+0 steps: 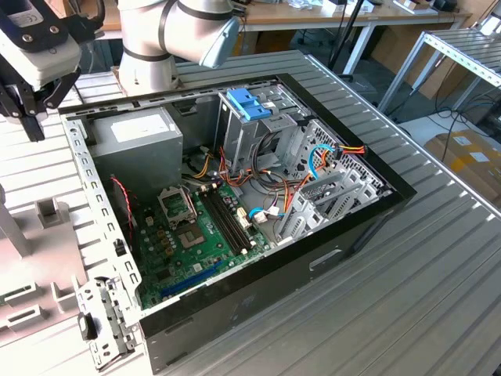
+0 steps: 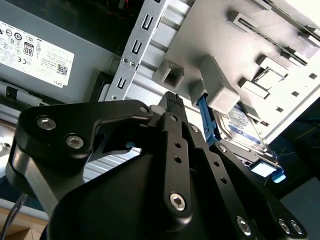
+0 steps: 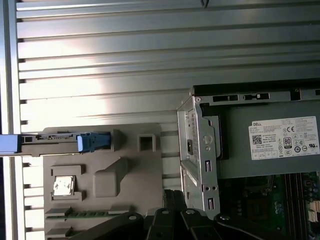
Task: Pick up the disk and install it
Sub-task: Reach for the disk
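Hovering over grey holder (image 3: 125,170) beside open computer case (image 1: 258,196), with tool (image 1: 34,125) pressed together and empty. Noted in the first wrist view: disk (image 3: 50,141) standing on edge in holder slot, near worktop (image 3: 100,60) edge, clear of tool

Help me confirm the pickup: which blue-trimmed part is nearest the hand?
The disk standing on edge in the grey holder outside the case, close to the hand; the blue bracket sits inside, atop the drive cage.
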You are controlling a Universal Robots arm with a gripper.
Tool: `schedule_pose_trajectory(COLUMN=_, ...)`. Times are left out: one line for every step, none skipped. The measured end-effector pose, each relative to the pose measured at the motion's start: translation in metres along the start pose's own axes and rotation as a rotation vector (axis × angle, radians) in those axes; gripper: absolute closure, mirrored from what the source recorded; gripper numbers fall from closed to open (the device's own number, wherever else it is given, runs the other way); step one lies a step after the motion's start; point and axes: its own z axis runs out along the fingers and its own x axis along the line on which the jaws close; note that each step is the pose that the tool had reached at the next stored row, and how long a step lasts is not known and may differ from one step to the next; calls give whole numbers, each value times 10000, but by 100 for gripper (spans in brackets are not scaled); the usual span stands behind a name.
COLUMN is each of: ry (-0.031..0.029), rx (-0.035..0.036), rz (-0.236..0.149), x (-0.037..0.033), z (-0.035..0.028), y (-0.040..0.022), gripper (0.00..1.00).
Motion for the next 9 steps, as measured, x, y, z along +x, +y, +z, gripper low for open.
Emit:
schedule_pose_trajectory(ry=0, rx=0, rz=0, x=6, z=0, y=0, gripper=89)
schedule_pose_trajectory(ry=1, rx=0, rz=0, x=14, z=0, y=-1, gripper=89)
schedule_pose_trajectory(ry=0, rx=0, rz=0, x=22, z=-1, y=-2, gripper=89)
schedule_pose_trajectory(ry=1, rx=0, rz=0, x=29, z=-1, y=-2, gripper=89)
schedule_pose_trajectory(ry=0, rx=0, rz=0, x=36, z=-1, y=-3, gripper=89)
schedule_pose_trajectory(ry=0, rx=0, rz=0, x=45, z=-1, y=-3, gripper=89)
schedule_pose_trajectory(ry=0, rx=0, rz=0, x=58, z=-1, y=-4, gripper=89)
schedule_pose_trajectory(ry=0, rx=0, rz=0, x=72, z=-2, y=-5, gripper=89)
schedule_pose_trajectory(ry=0, rx=0, rz=0, x=80, z=-2, y=-6, gripper=89)
